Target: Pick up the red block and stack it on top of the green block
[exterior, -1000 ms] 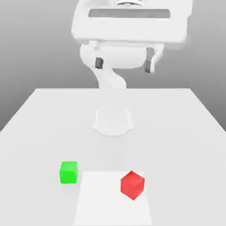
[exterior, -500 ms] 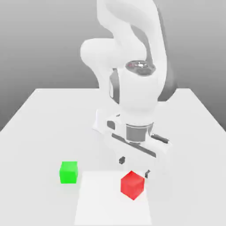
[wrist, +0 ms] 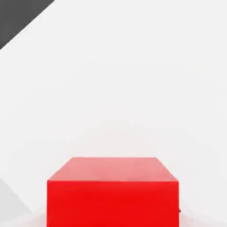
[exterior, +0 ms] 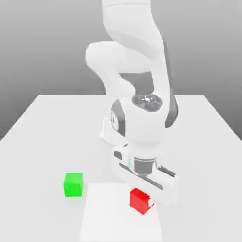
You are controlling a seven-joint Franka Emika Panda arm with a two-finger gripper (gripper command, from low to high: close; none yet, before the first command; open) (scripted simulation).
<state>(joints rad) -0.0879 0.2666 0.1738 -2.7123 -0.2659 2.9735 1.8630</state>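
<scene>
The jaws [exterior: 142,197] of the white simulated arm were lowered over the small glossy bright red cube [exterior: 140,200], which sat between them on the table; whether they had fully clamped on its sides could not be told, since the hand hid the contact. In the hand view the red cube [wrist: 113,191] lay close under the camera and squarely centred, which suggested good alignment. The cube rested on a slightly brighter white rectangular patch [exterior: 106,215] of the plain white table [exterior: 42,127]. The small bright green cube [exterior: 73,184] stood near, toward the exterior view's left, apart from the red cube and just off the patch's edge.

Judged from this arrangement, the step in hand was the grasp. To do it well, the jaws should press on two opposite flat faces, not on corners, and settle firmly before any lift. The lift should go straight up, high enough to clear the green cube before moving across.
</scene>
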